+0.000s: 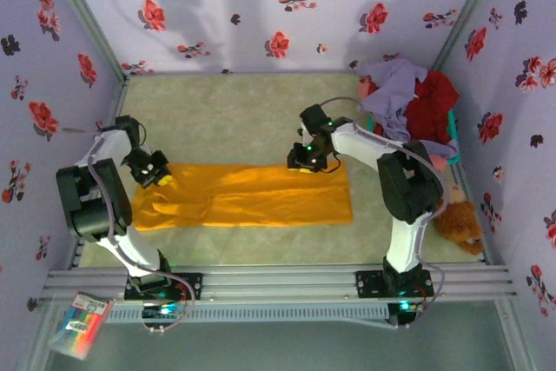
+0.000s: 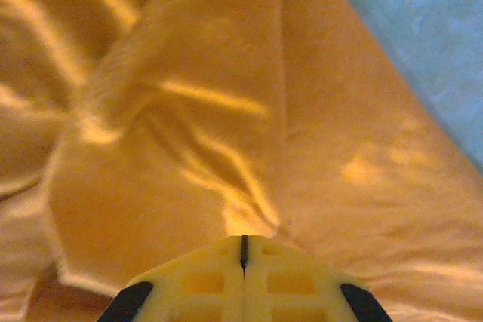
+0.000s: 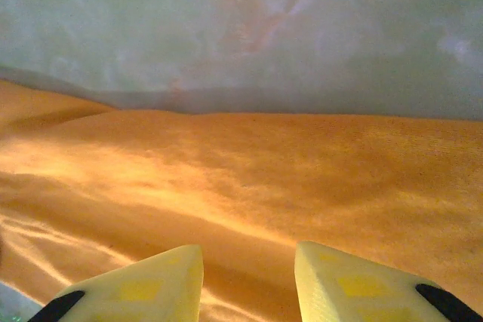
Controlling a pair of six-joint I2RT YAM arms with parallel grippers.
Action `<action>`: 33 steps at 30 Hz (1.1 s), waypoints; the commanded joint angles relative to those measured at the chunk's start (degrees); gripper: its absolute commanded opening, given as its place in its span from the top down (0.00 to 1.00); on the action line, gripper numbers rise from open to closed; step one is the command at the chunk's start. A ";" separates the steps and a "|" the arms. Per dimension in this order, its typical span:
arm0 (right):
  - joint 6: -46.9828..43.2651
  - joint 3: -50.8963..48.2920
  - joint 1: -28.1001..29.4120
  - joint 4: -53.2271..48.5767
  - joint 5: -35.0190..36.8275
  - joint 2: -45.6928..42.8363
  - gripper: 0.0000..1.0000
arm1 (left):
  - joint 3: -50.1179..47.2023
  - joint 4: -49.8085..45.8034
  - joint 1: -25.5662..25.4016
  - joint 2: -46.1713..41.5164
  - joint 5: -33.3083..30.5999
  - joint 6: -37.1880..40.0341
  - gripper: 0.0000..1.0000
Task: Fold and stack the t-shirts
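orange-yellow t-shirt [image 1: 252, 197] lies flat on the table [image 1: 226, 110].

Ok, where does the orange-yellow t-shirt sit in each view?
Top external: the orange-yellow t-shirt lies flat across the lower middle of the table, between the arms.
Left wrist: it covers most of the frame, wrinkled, ahead of the shut left pincer.
Right wrist: lower half, beyond the open right pincer.
Shared landmark: the shirt's edge against the pale table.
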 commanded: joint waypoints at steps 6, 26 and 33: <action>8.33 -2.04 -0.92 1.82 7.39 2.83 0.60 | 1.96 5.85 -3.68 11.02 2.01 -2.75 0.92; 2.57 -2.35 -7.01 -1.83 9.46 -3.11 0.56 | 23.66 -2.01 -9.74 15.73 4.65 0.49 0.62; 2.25 -3.07 -4.38 -3.72 8.25 -6.85 0.52 | 11.10 -6.37 -6.92 2.48 2.79 -1.06 0.58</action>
